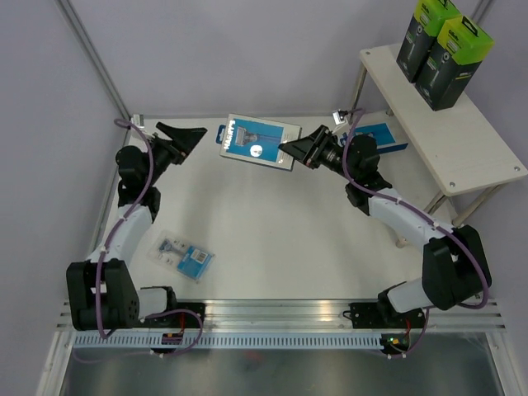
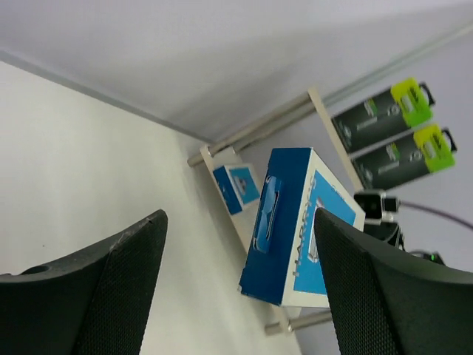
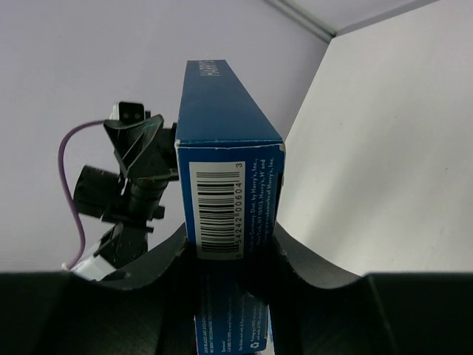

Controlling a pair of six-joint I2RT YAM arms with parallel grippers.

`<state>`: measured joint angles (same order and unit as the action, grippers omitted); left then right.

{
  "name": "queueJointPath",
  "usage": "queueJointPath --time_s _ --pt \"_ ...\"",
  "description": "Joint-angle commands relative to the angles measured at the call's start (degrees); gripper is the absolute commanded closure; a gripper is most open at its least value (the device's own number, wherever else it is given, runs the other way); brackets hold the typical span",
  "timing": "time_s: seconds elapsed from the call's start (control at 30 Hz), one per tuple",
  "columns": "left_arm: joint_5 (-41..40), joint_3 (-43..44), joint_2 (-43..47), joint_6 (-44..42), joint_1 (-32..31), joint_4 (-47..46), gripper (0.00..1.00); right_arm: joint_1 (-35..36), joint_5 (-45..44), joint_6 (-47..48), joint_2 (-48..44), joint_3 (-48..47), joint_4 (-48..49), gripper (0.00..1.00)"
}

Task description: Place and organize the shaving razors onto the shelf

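- Item in hand: flat blue box (image 1: 252,139), white on its face. I have it lifted off the table (image 1: 272,231), out toward the far middle, well apart from the shelf (image 1: 462,140).
- Right gripper (image 1: 289,152): its fingers are clamped on the barcode end of that box. The right wrist view shows one finger (image 3: 166,259) pressed against each broad face.
- Left gripper (image 1: 191,142): fingers spread wide with nothing between them, pointing across at the lifted box. The left wrist view shows clear space between both pads.
- Far black box (image 1: 427,37) and near black box (image 1: 454,62): green-topped, standing upright and touching each other at the far end of the shelf's top board. I count these as placed.
- Second blue box (image 1: 384,134): lying flat below the top board, close by the right arm. The left wrist view suggests it rests on the lower board, so I count it as placed, with some doubt.
- Blister pack (image 1: 183,256): flat on the table beside the left arm, near the front, untouched.
- Tally, by my reading: three of five packs are shelved, one is in transit and one waits on the table.
- Outstanding: carry the lifted box over to the shelf, then fetch the blister pack and tidy the rows.
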<state>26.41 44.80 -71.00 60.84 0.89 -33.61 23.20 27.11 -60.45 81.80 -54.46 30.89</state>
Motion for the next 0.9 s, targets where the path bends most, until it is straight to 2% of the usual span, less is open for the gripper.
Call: queueJointPath --time_s 0.0,0.07,0.17,0.23,0.3,0.47,0.63,0.87 --pt "20.31 5.38 -3.25 -10.91 2.01 0.73 0.16 0.00 7.86 -1.95 2.13 -3.37 6.46 0.82" --pt "24.89 8.72 -7.73 -10.74 2.72 -0.05 0.25 0.09 9.96 -1.61 2.75 -4.42 5.93 0.82" --pt "30.96 9.34 -11.96 -7.59 3.68 -8.63 0.40 0.09 10.51 0.32 2.84 -6.01 2.61 0.82" --pt "32.55 9.61 -13.97 -4.69 4.12 -11.56 0.44 0.09 10.07 2.86 2.05 -6.80 0.23 0.82" --pt "35.44 10.48 -14.78 -3.63 4.30 -13.41 0.45 0.09 9.10 4.10 1.09 -7.15 -2.67 0.82" --pt "37.21 11.19 -15.92 -4.51 4.39 -9.81 0.49 0.09 8.92 4.99 0.64 -6.89 -3.82 0.82" --pt "40.12 10.23 -16.80 -0.81 4.30 -15.60 0.50 0.09 9.71 4.99 1.08 -6.89 -3.82 0.81" --pt "41.96 10.49 -16.89 -3.79 4.30 -12.10 0.55 0.09 9.71 5.16 1.08 -7.15 -3.39 0.81"
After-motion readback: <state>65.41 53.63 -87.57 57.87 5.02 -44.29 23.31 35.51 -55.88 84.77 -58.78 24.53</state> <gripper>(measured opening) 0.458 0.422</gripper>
